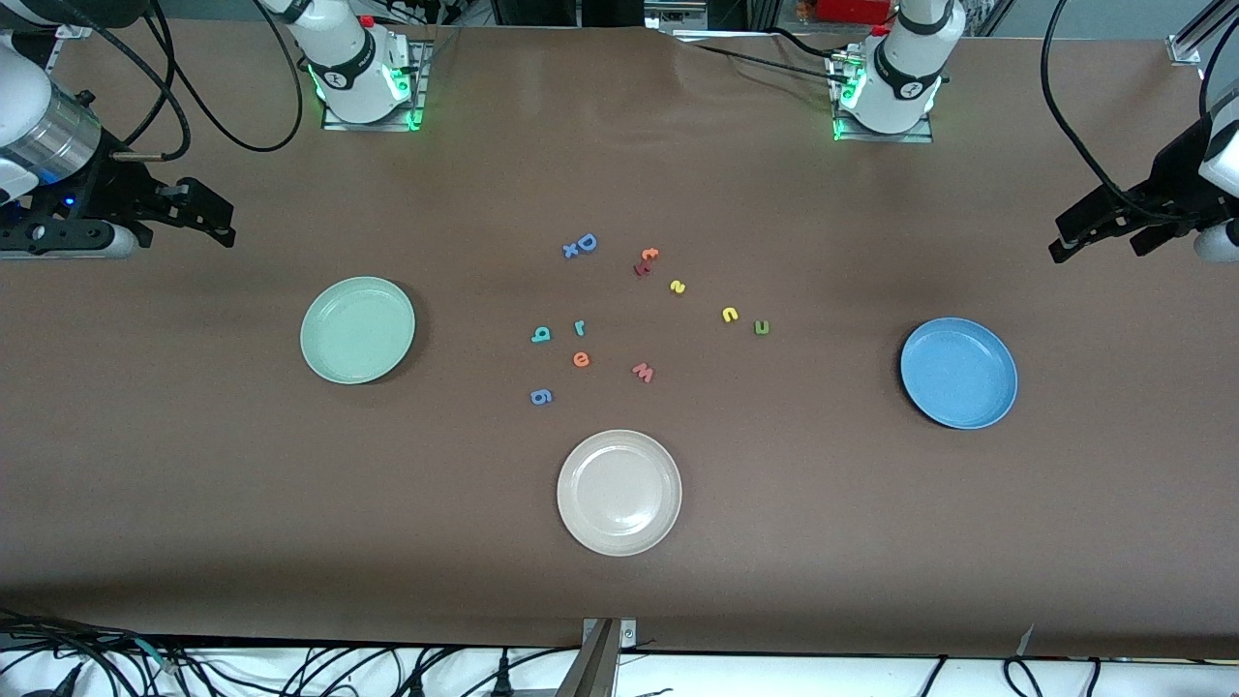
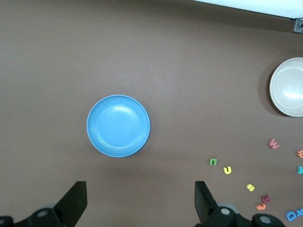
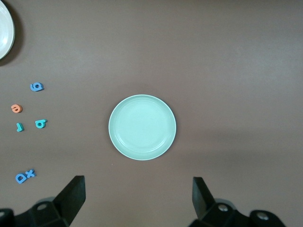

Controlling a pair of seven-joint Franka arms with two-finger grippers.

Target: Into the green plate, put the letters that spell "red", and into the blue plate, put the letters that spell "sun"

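The beige-white plate [image 1: 619,492] lay nearest the front camera, empty. Taking the front view from one side to the other: the right gripper [image 1: 198,218] hung with its fingers apart over bare table at the right arm's end, holding nothing. The green plate [image 1: 357,329] came next, empty. Between the plates lay the loose letters: the blue "g" [image 1: 541,396], the teal "d" [image 1: 540,335], the teal "r" [image 1: 580,327] and the orange "e" [image 1: 581,359] close together, with the blue "D" [image 1: 582,245] farther from the camera. Then the salmon "w" [image 1: 643,372], the "t" shapes [image 1: 646,260], the yellow "s" [image 1: 678,287], the yellow "n" [image 1: 730,314] and the green "u" [image 1: 762,327]. The blue plate [image 1: 958,373] was empty too. The left gripper [image 1: 1099,232] waited spread wide at the left arm's end.

No letter was placed yet, so the task appeared to be at its start. The next move likely called for a precise descent onto one small flat letter, perhaps the "d" for the right arm, without nudging its neighbours.
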